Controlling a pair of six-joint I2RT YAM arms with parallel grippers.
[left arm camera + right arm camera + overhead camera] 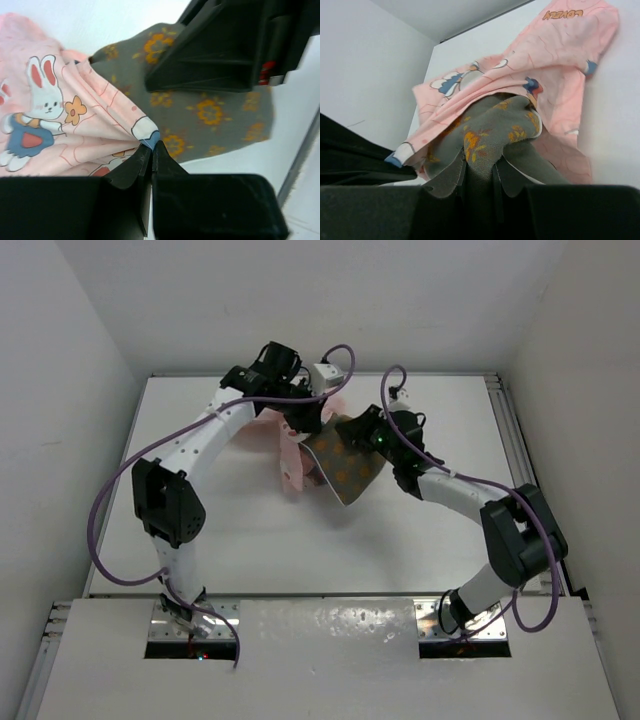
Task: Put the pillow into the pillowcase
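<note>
Between the closed left fingers (pixel 131 169) sits a gathered hem of the pink bunny-print pillowcase (pixel 75 127), while the closed right fingers (pixel 445 181) clamp the grey-brown, orange-flowered pillow (pixel 490 125), its far end tucked into the pillowcase, at the far middle of the worktop (pixel 250 540).

Soft matt cloth pillowcase (pixel 60 115), woven cloth pillow (pixel 210 120), smooth table (pixel 300 540)

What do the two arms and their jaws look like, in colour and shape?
Both the left arm and right arm have white tube-like links with chunky black joint housings. A purple cable loops along each. The jaws are matte black, wedge-shaped.
</note>
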